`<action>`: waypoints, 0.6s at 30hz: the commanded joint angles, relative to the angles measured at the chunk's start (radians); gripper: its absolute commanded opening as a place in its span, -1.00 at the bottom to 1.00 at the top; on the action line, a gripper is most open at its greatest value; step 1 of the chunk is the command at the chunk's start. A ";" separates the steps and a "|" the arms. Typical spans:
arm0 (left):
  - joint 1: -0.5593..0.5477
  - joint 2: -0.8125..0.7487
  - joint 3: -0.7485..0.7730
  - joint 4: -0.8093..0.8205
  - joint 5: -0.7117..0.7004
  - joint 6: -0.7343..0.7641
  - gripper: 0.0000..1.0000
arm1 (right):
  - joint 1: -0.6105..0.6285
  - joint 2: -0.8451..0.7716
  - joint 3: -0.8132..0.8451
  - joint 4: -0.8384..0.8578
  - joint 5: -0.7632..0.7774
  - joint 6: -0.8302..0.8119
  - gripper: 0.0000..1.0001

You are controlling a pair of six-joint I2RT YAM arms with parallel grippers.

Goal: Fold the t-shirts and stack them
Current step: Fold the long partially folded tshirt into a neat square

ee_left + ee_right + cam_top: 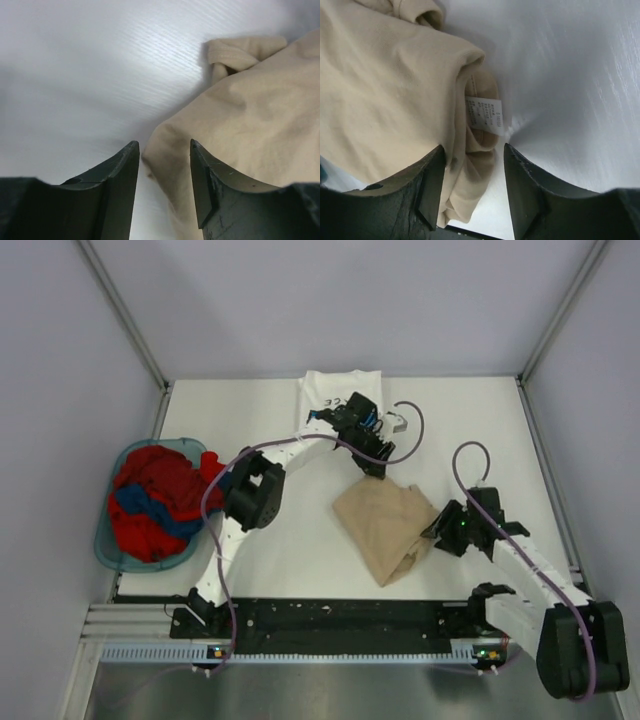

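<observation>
A tan t-shirt (385,525) lies crumpled in the middle of the white table. My left gripper (373,468) is open at its far corner; in the left wrist view (165,147) a tan corner (165,150) lies between the jaws. My right gripper (438,530) is open at the shirt's right edge; in the right wrist view (472,150) the folded tan hem with a white label (484,115) sits between the jaws. A folded white printed t-shirt (325,395) lies at the back. Red (160,480) and blue (150,510) shirts fill the basket.
A teal plastic basket (108,545) stands at the table's left edge. My left wrist's grey camera mount is right of the white shirt. Grey walls enclose the table. The arms' black base rail (340,615) runs along the near edge.
</observation>
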 commanded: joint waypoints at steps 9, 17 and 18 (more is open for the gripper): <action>0.184 -0.305 -0.263 0.027 -0.090 -0.044 0.19 | -0.059 0.586 0.355 0.416 -0.189 -0.337 -1.00; 0.204 -0.527 -0.623 0.138 -0.069 -0.104 0.21 | 0.042 0.932 0.908 0.206 -0.516 -0.588 -0.54; 0.204 -0.542 -0.645 0.144 -0.075 -0.101 0.21 | 0.042 0.944 0.955 0.156 -0.450 -0.598 -0.45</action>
